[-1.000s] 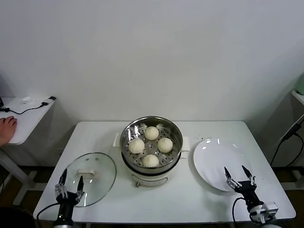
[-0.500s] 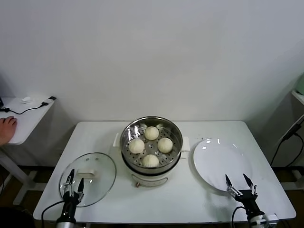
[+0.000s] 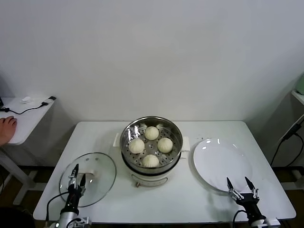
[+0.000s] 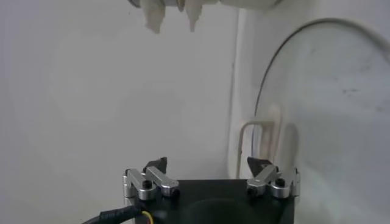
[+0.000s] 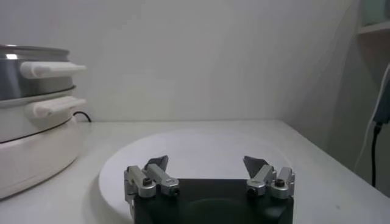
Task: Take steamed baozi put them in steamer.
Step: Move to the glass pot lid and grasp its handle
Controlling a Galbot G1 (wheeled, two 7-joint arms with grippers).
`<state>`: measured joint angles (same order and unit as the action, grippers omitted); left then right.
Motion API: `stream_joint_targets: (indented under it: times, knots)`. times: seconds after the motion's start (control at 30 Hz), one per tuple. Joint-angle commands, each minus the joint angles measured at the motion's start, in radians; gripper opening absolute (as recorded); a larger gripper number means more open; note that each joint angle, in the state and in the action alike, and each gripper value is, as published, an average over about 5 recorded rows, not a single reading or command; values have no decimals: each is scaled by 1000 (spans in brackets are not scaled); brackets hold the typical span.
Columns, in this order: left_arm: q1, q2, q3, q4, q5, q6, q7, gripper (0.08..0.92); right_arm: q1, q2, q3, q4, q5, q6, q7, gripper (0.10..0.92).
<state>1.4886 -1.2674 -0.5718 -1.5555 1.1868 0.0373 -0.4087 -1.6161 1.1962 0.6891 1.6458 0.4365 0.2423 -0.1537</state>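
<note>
Head view, worktop [image 3: 99,135]: white, carrying every item below.
Steamer [image 3: 151,164]: steel pot at centre, cream base, side handles.
Plate [image 3: 222,164]: flat, white, right of the steamer.
Glass lid [image 3: 97,166]: lying flat, left of the steamer.
Steamed baozi [image 3: 151,133]: four buns on the perforated tray inside the steamer.
Right end effector [image 3: 241,186]: released, fingers spread, at the plate's near edge.
Left end effector [image 3: 79,174]: released, over the lid, beside its handle.
</note>
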Motion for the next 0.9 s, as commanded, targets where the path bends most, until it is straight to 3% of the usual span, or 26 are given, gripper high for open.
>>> stream_joint_targets:
  times: [0.03,0.23,0.33,0.67,0.9]
  knots:
    - [-84,14,6,61,32,22,22,823,-5,7,1,-3,-8,4,1,823]
    - [-85,22,5,109,60,6,18,811,0,9,-1,-8,-11,5,0,823]
    - [-83,19,4,124,78,-2,8,754,1,12,-3,-8,-13,5,0,823]
    - [-99,13,0,167,116,-17,-26,468,-3,14,-3,0,-12,-2,4,823]
    - [-75,7,-15,74,90,-16,-13,260,-8,24,-3,11,-24,-11,13,823]
